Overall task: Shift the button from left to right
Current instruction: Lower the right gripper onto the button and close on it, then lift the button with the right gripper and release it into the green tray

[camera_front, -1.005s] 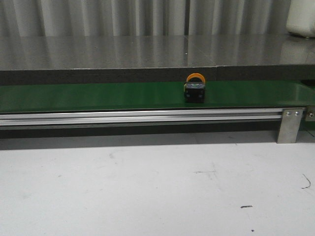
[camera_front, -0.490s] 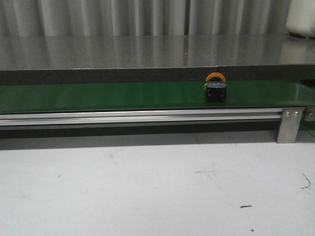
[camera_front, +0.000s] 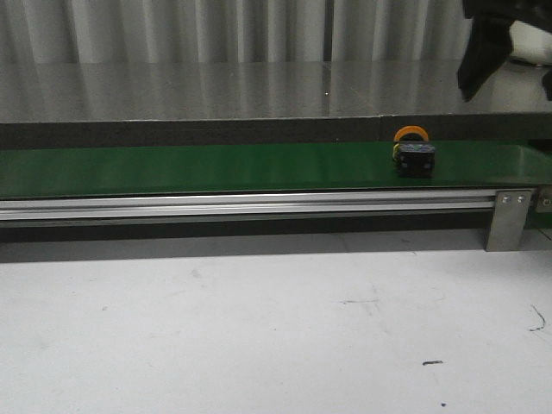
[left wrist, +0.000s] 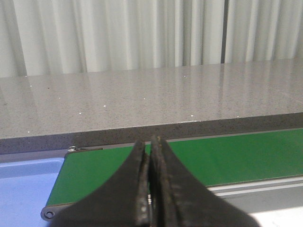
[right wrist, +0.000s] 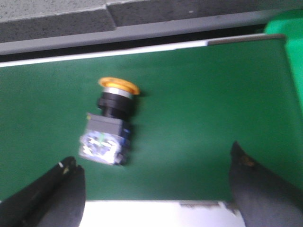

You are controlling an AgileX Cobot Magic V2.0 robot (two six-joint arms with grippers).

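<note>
Behind everything I see a pale pleated curtain (camera_front: 172, 30), and in front of it a long grey stone counter (camera_front: 216, 90) with a dark front edge. Below the counter runs a green belt (camera_front: 172, 168), carried on a silver metal rail (camera_front: 241, 205) that ends in a small bracket (camera_front: 507, 220) on the right. Nearest to my camera is a white table (camera_front: 259, 328) with a few dark marks on it.

The button (camera_front: 413, 152) lies on the belt, toward the right end, a little left of the bracket. In the right wrist view the button (right wrist: 110, 124) is on its side, the orange cap pointing to the far edge of the belt and the black square body toward the near edge.

The right gripper (right wrist: 154, 189) hangs above the belt with its jaws wide apart. Both dark fingers (right wrist: 61, 189) are clear of the button, which sits nearer to one of them. In the front view the right arm (camera_front: 487, 43) shows only as a dark shape in the upper right corner.

The left gripper (left wrist: 150, 184) has its two fingers pressed together with nothing between them. It is over the left end of the belt, next to a blue tray (left wrist: 26, 189).
</note>
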